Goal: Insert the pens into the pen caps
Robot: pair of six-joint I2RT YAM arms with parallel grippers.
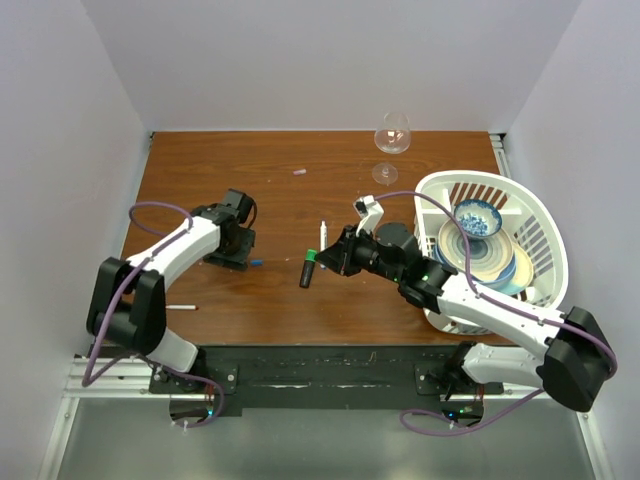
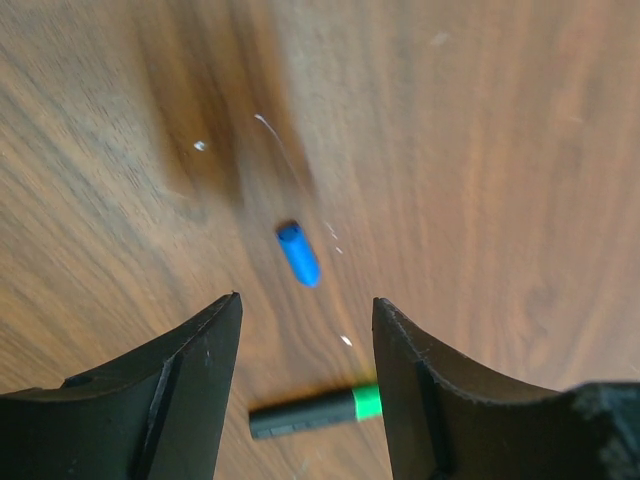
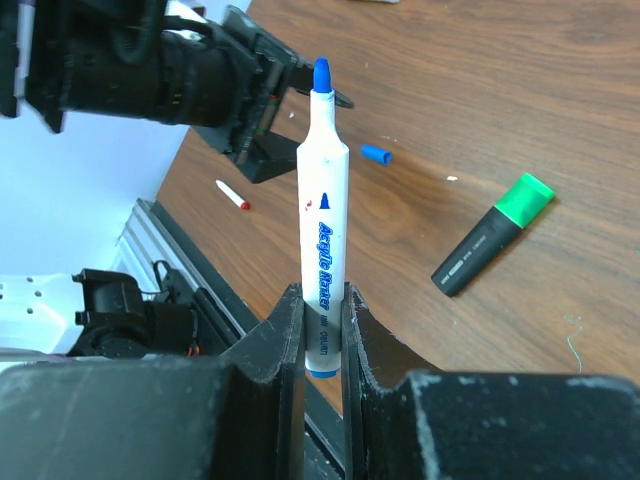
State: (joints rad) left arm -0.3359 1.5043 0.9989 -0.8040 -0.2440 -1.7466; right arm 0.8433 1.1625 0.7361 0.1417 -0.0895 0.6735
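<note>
My right gripper (image 3: 323,310) is shut on a white pen with a blue tip (image 3: 322,215) and holds it above the table, tip pointing away; the top view shows the pen (image 1: 322,238) by the gripper (image 1: 335,256). My left gripper (image 2: 305,310) is open and empty, hovering over the table with the blue cap (image 2: 298,253) lying just beyond its fingertips. The top view shows the blue cap (image 1: 257,262) right of the left gripper (image 1: 238,258). A black marker with a green cap on it (image 1: 308,270) lies between the arms. A thin white pen with a red tip (image 1: 183,306) lies near the front edge. A pale pink cap (image 1: 299,171) lies far back.
A white basket (image 1: 535,215) holding bowls and plates stands at the right. A wine glass (image 1: 392,140) stands at the back edge. The black marker also shows in the left wrist view (image 2: 315,410) and the right wrist view (image 3: 490,235).
</note>
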